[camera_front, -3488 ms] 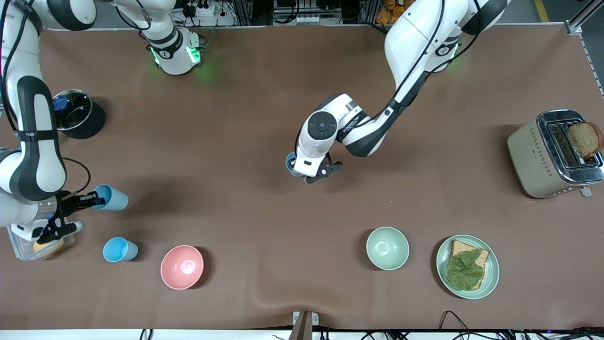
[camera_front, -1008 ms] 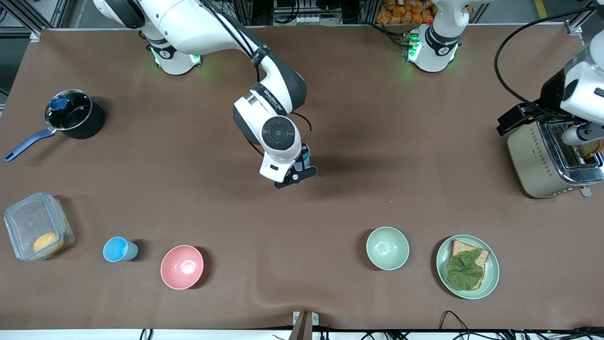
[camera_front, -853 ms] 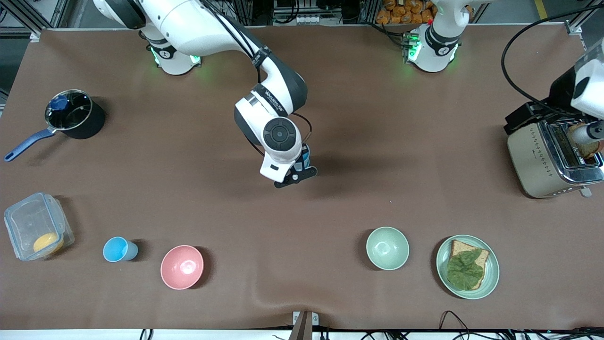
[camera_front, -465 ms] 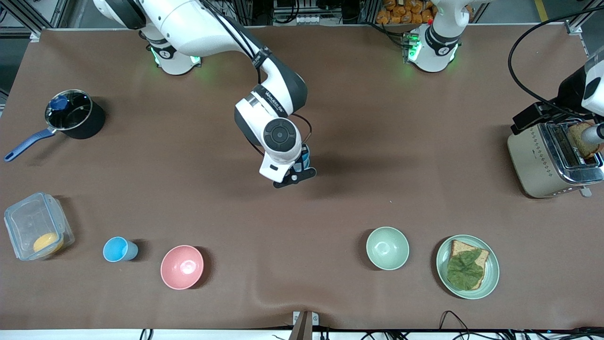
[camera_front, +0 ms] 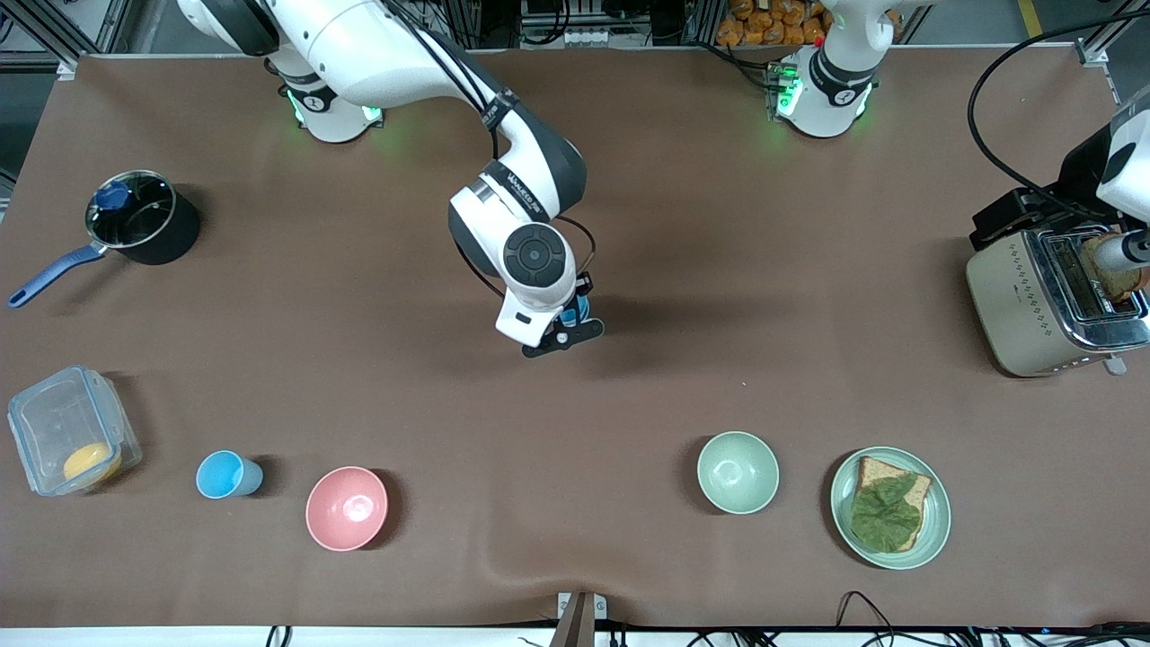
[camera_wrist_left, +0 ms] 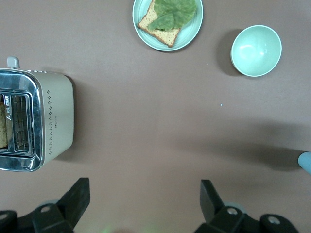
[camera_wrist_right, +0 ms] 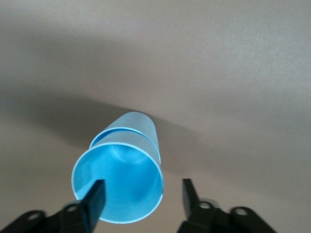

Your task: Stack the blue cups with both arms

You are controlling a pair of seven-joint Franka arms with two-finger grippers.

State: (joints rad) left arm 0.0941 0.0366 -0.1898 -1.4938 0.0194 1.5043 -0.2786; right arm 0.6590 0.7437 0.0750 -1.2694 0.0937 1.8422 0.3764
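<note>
Two blue cups (camera_wrist_right: 127, 160) stand nested one in the other at the middle of the table; in the front view only a blue sliver (camera_front: 580, 305) shows beside the right wrist. My right gripper (camera_wrist_right: 143, 184) hangs just over the stack, also seen in the front view (camera_front: 568, 316). It is open, with one finger over the upper cup's mouth and the other outside its rim. A third blue cup (camera_front: 226, 474) stands upright beside the pink bowl (camera_front: 347, 508). My left gripper (camera_wrist_left: 144, 184) is open and empty, held high over the toaster (camera_front: 1051, 292).
A pale green bowl (camera_front: 738, 472) and a plate with bread and lettuce (camera_front: 889, 508) sit near the front camera. A saucepan (camera_front: 139, 216) and a clear container (camera_front: 67, 429) lie toward the right arm's end. The toaster holds a slice of bread.
Since 3.5 s ago the right arm has carried its cup to the table's middle and the left arm has swung away over the toaster. In the last second the left arm shifted slightly and the right gripper was opening.
</note>
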